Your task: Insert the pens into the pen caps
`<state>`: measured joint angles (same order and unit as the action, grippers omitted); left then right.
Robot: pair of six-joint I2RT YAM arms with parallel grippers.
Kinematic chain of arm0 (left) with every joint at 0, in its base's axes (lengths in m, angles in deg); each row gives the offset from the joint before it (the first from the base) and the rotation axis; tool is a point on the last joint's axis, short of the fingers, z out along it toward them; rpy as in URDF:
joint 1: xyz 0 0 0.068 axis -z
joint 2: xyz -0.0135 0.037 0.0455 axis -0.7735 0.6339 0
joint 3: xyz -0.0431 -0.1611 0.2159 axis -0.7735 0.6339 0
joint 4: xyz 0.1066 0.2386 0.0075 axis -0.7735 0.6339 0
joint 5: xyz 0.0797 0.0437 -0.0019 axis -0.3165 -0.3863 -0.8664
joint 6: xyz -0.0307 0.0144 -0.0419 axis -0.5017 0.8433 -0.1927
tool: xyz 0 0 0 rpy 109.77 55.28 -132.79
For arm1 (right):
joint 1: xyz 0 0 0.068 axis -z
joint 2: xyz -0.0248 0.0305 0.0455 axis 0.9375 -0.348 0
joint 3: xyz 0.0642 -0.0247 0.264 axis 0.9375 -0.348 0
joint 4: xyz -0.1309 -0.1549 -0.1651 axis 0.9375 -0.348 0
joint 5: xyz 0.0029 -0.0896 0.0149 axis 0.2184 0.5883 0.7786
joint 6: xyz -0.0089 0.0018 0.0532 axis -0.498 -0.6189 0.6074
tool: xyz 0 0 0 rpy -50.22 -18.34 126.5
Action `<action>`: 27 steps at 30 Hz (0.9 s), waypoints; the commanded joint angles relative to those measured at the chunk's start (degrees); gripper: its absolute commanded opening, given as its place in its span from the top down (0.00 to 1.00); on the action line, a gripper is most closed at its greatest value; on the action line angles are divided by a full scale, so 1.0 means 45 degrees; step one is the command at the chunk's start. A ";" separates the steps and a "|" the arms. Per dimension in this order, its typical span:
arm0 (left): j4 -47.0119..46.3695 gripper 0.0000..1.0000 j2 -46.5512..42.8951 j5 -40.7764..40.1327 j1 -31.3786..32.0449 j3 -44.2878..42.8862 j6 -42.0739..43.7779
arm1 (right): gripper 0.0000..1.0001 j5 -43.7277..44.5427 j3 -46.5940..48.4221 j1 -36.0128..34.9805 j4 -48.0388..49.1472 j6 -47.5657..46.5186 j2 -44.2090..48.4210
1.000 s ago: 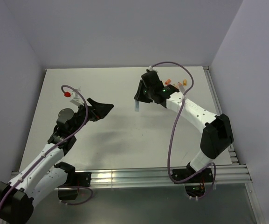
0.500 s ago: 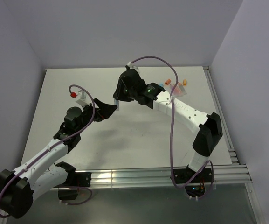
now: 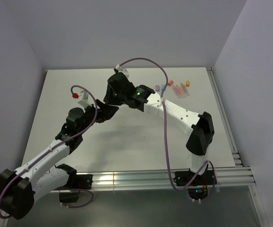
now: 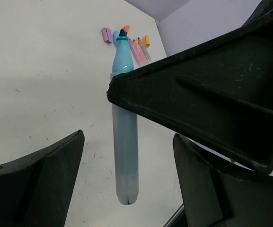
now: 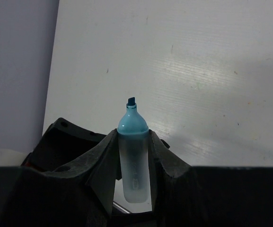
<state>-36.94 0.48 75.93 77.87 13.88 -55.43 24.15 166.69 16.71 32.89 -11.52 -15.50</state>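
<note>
My right gripper (image 5: 133, 135) is shut on a light blue pen (image 5: 133, 161), uncapped, with its tip pointing away from the wrist. In the top view the right gripper (image 3: 110, 100) sits just above my left gripper (image 3: 109, 111) at the table's centre left. In the left wrist view the blue pen (image 4: 125, 151) hangs between the open left gripper's (image 4: 129, 137) jaws, touching neither. Pink and peach pens (image 3: 180, 90) lie at the back right with a purple cap (image 3: 157, 88), a blue cap (image 3: 163, 87) and orange caps (image 3: 171, 82).
The grey table (image 3: 141, 137) is walled at the back and both sides. A metal rail (image 3: 141, 178) runs along the near edge. The right arm's purple cable (image 3: 164, 94) loops above the table. The loose pens and caps also show in the left wrist view (image 4: 137, 47).
The right arm has swung left across the table with the blue pen, bringing it between the left gripper's fingers. The left gripper has shifted slightly right.
</note>
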 commanded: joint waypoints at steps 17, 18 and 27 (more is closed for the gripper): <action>-0.0030 0.72 -0.0406 -0.0471 0.0049 -0.0520 0.0226 | 1.00 0.0761 0.0466 -0.0484 -0.0261 0.0156 -0.0151; -0.0030 0.75 -0.0406 -0.0471 0.0049 -0.0520 0.0207 | 1.00 0.0780 0.0447 -0.0465 -0.0242 0.0156 -0.0170; 0.0243 1.00 -0.0484 -0.0472 0.0049 -0.0559 0.0187 | 1.00 0.1014 0.0252 -0.0524 -0.0125 0.0001 -0.0014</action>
<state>-35.63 -0.70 73.72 77.87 13.86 -55.45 26.71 167.15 15.18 31.64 -11.35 -16.33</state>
